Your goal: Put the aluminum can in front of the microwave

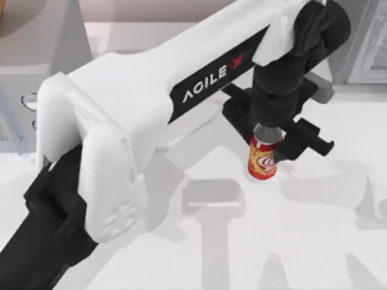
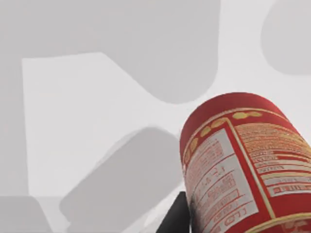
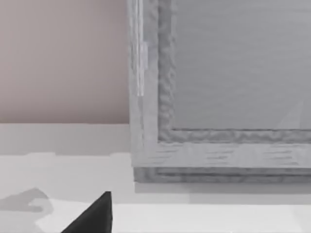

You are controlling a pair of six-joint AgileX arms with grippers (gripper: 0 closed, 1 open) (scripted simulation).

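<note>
White table (image 1: 314,241) under both arms. Left gripper (image 1: 273,147) clamps the small red aluminum can (image 1: 263,158), upright near table centre-right. Pale grey boxy microwave (image 1: 36,66) sits at far-left edge. Risk: long carry; shallow top grip could let can slip or tilt.

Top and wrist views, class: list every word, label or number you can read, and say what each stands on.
"AGILE X": on the black strip of the left arm.
Yellow-and-white logo on the aluminum can: too blurred to read.
Printed label panels on the can in the left wrist view: too small to read.
</note>
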